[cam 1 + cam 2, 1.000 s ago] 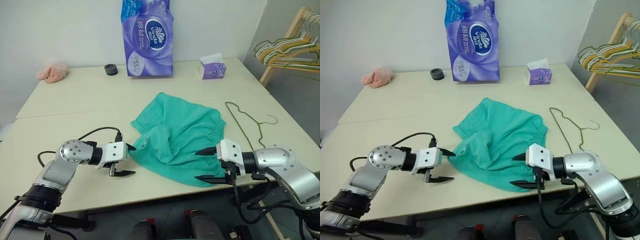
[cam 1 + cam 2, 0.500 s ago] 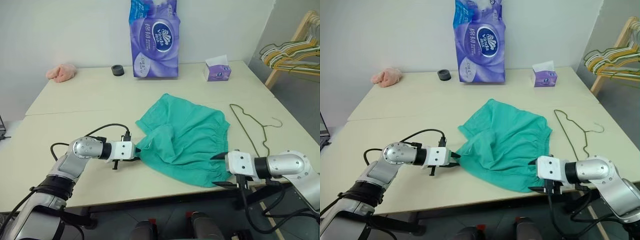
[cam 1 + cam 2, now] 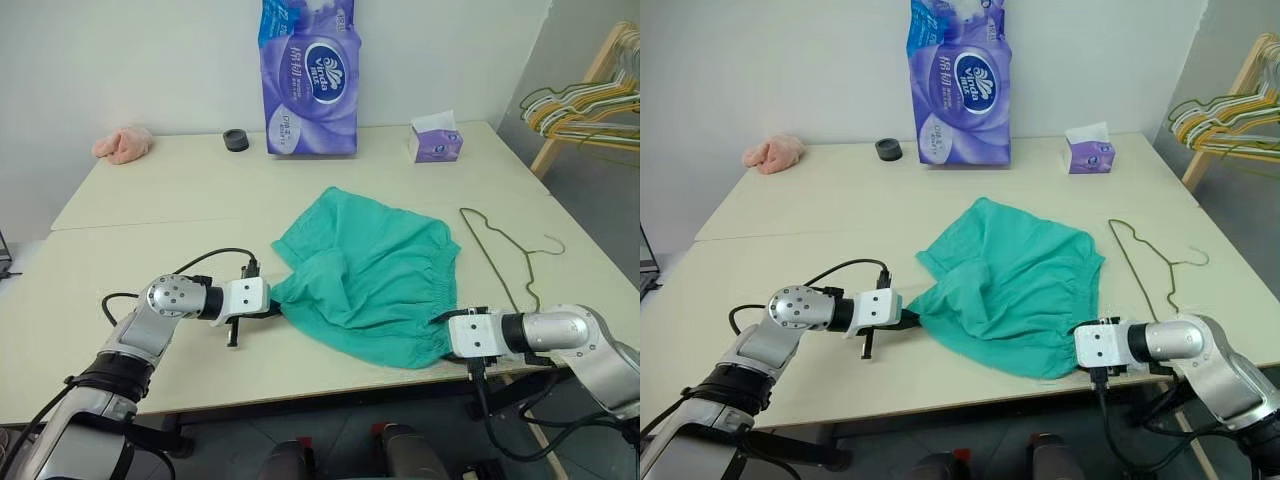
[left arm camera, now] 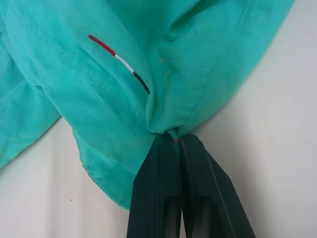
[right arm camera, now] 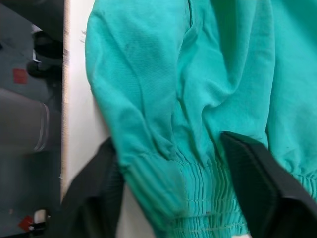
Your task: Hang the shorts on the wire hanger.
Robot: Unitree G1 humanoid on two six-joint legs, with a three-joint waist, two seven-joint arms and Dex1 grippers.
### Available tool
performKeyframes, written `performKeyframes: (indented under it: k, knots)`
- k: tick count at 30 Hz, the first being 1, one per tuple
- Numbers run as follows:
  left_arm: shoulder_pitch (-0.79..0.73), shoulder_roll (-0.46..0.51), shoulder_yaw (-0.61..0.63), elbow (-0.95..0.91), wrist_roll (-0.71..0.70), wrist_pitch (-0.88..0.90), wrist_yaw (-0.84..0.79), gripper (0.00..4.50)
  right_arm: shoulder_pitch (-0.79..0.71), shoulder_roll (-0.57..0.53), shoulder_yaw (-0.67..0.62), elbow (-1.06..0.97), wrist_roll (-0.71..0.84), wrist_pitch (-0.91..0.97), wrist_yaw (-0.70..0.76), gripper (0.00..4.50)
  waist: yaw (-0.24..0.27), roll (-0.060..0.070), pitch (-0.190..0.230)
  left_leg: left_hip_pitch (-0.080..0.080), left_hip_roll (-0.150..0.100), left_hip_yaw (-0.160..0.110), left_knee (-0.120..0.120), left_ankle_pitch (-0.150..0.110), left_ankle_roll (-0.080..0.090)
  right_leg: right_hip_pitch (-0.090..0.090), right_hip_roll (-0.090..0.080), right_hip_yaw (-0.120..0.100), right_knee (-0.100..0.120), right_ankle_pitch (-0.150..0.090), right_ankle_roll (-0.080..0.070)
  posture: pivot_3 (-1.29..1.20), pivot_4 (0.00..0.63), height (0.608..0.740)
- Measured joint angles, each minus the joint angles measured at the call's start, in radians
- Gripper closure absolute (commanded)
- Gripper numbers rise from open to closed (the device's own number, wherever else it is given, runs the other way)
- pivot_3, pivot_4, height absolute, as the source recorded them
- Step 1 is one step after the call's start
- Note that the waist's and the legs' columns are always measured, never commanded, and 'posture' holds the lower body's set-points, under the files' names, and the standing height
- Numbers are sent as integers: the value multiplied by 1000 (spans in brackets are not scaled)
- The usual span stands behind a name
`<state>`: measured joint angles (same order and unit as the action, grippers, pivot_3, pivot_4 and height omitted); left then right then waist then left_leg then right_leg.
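Currently I hold shorts [image 3: 372, 270] corner clamped in left gripper [image 4: 174, 140]; right gripper [image 5: 171, 171] fingers half-spread astride waistband; hanger [image 3: 503, 256] lies beyond, nearer right arm.

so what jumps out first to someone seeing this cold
The teal shorts spread mid-table between both arms: the left gripper is pinched shut on one corner, and the right gripper straddles the elastic waistband at the near edge. Next, the tall purple tissue pack at the back, and the thin wire hanger lying flat just right of the shorts.
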<state>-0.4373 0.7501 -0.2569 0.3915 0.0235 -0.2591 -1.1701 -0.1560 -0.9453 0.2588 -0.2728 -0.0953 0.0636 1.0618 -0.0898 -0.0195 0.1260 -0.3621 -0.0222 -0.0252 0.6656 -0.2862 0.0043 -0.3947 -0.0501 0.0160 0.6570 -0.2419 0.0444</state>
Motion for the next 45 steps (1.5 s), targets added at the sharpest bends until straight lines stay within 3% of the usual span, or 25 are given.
performKeyframes:
  k: [4, 6, 13, 18, 21, 24, 29, 36, 45]
  knots:
    - [12, 21, 15, -6, -11, 21, -2, 4500, -47, 37, 1, 31, 13, -36, 6, 3922, -3, 0, 0, 0, 1, 0, 0, 0, 0, 0, 1, 0, 0, 0, 0, -170, 91, 740]
    - [27, 60, 35, -7, -21, 36, -1, 4500, -150, 97, 6, 119, 11, -86, 0, 4476, -19, -1, 1, 0, 2, 0, -1, 0, 0, -1, 1, 1, 0, 0, 0, -151, 89, 740]
    - [115, 170, 163, -29, -30, 56, 76, 4500, -547, 325, 47, 535, -72, -317, -132, 4476, -22, -2, 1, -5, 2, 0, -3, 0, 0, -10, -2, 1, 5, 3, -8, -81, 86, 740]
    - [256, 206, 237, -156, -54, 132, 119, 4500, -676, 441, 58, 672, -79, -391, -198, 4476, -9, -1, 1, -9, 1, 0, -3, 0, -1, -12, -4, 1, 2, 3, -8, -58, 89, 740]
    - [324, 237, 260, -268, -98, 251, 86, 4500, -622, 400, 55, 574, 24, -367, -77, 4476, 20, -2, 1, -13, 1, -4, -2, 0, 0, -13, -5, 0, -1, 3, -8, -62, 93, 740]
    - [376, 302, 266, -404, -190, 415, -18, 4500, -483, 283, 57, 378, 147, -258, 92, 4476, 49, -2, 2, -18, 0, -6, 0, 0, 0, -15, -5, -3, -1, 3, -8, -82, 95, 740]
    - [393, 401, 261, -562, -320, 587, -187, 4500, -285, 100, 61, 143, 196, -136, 233, 4476, 54, 0, 3, -14, 0, -4, 0, 0, 0, -13, 0, -5, 1, 3, -8, -124, 97, 740]
    - [389, 426, 166, -677, -396, 669, -352, 4500, -131, -20, 68, 30, 184, -87, 273, 4476, 23, 0, 5, -3, 3, 3, 0, 0, 0, -8, 4, 1, 6, -3, -7, -159, 99, 740]
    - [485, 451, 132, -749, -407, 665, -412, 4500, -88, -60, 69, 5, 163, -91, 294, 4476, 1, -1, 6, -3, 13, 4, -1, -1, -1, -10, 14, 1, 6, -4, -9, -162, 97, 740]
